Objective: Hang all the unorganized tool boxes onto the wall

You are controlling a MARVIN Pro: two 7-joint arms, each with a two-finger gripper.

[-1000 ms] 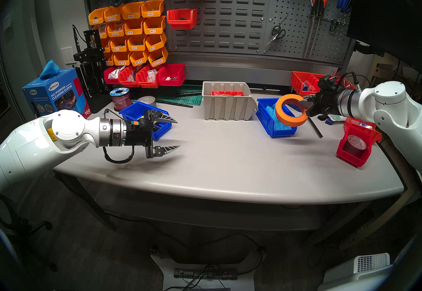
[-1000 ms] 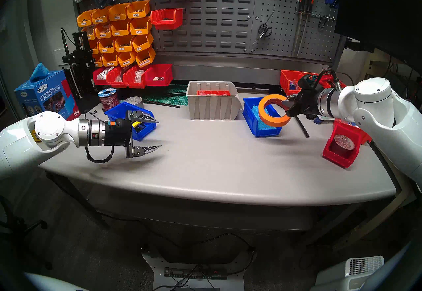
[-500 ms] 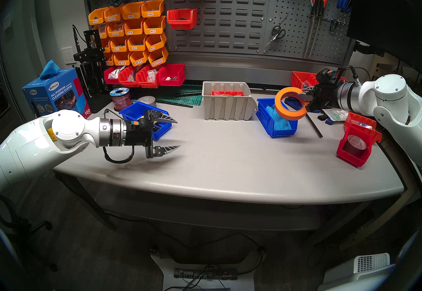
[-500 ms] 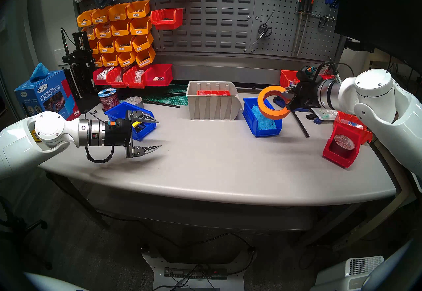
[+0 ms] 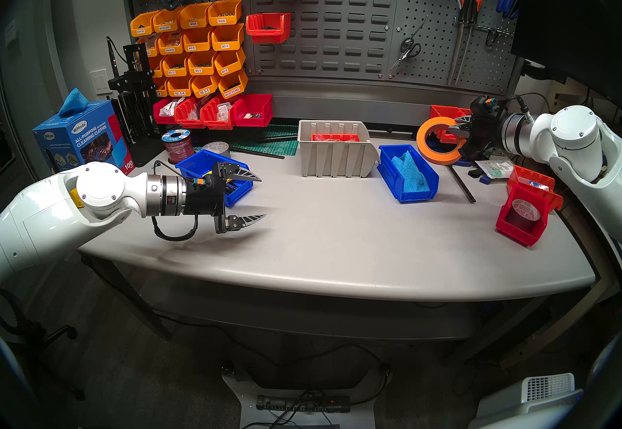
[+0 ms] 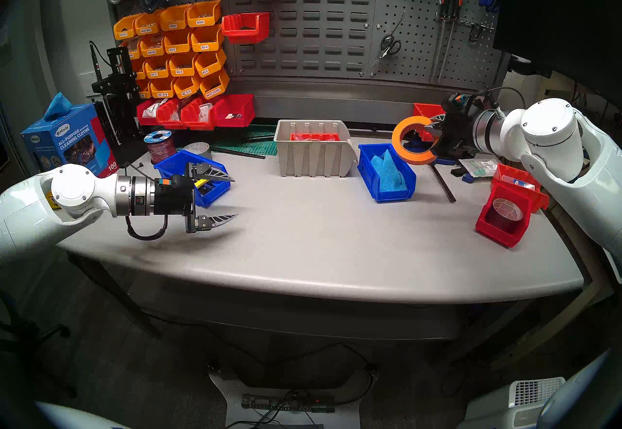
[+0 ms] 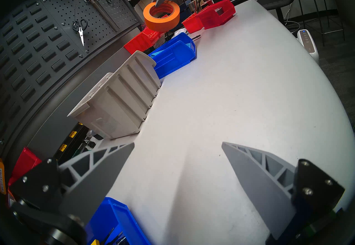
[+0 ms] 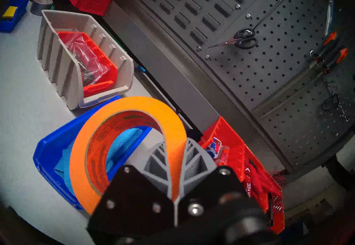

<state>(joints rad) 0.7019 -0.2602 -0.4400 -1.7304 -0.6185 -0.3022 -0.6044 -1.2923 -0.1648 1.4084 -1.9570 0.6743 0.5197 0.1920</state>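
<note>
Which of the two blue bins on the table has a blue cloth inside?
The blue bin right of the beige bin holds the cloth. The other blue bin, by the left gripper, holds tools.

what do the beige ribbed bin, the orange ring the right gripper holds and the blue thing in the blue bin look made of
Beige ribbed open-top bin: moulded plastic, matte, judging by its ribs and even colour.
Orange ring held in the right gripper: probably paper masking tape, wound layers around a printed core.
Light blue piece in the bright blue bin: soft woven cloth, creased, textured.
</note>
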